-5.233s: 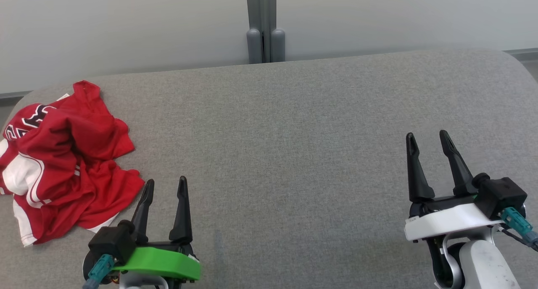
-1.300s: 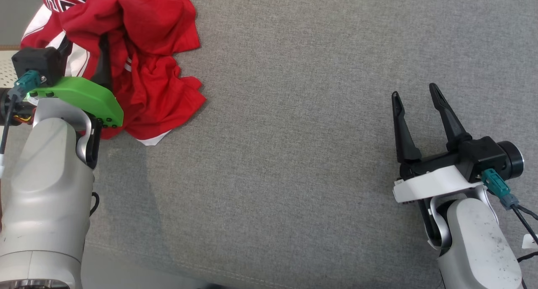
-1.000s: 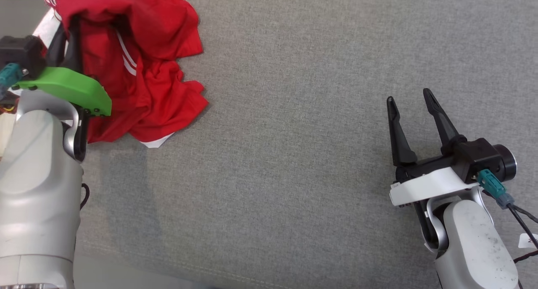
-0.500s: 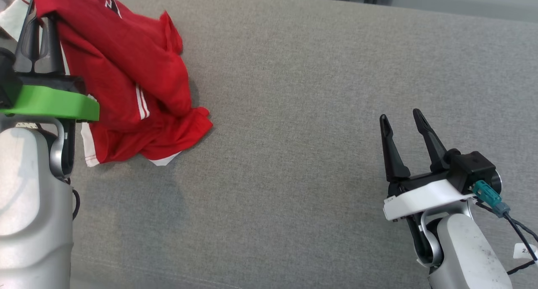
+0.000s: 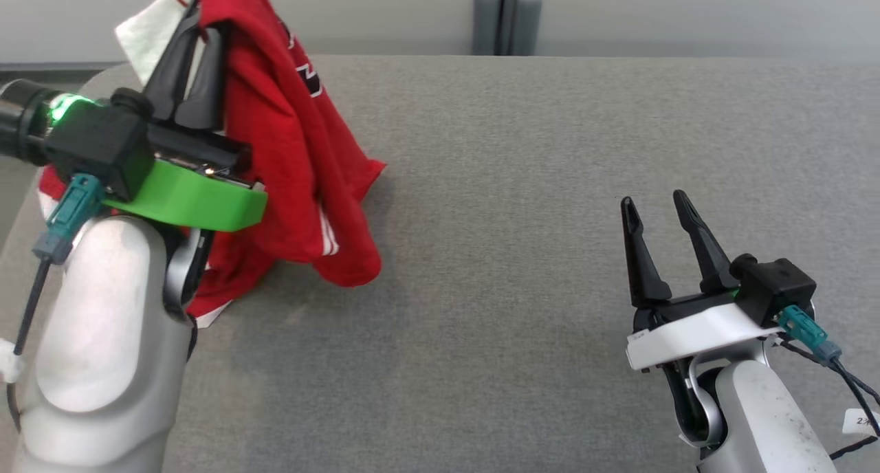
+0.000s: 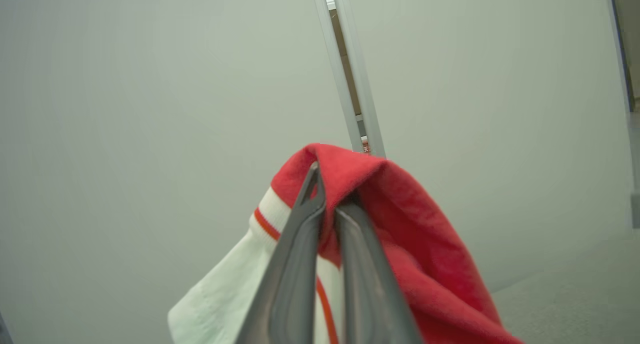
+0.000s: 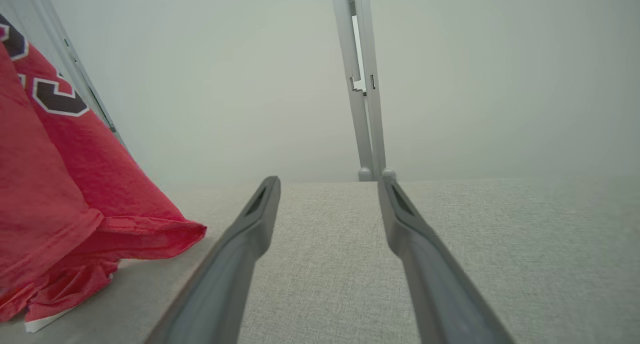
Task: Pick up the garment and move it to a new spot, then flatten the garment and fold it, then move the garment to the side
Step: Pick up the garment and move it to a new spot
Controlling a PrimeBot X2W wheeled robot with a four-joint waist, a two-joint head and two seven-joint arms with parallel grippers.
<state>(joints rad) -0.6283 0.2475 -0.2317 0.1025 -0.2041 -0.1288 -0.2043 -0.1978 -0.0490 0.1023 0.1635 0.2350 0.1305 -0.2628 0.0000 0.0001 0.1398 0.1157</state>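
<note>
One grey padded table, left end partly hidden by the garment. It's a red jersey with white trim and dark lettering, top cut off by the frame, hem bunched on the table. Left gripper pinches its upper fold, raised. Right gripper is spread, empty, well apart.

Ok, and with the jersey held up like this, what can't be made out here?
Head view: the red jersey runs off the top edge; its lower left is behind the green mount and left forearm.
Left wrist view: the left gripper hides how much cloth it pinches; the hanging part leaves the bottom edge.
Right wrist view: the dark lettering is cut by the left edge, unreadable.
</note>
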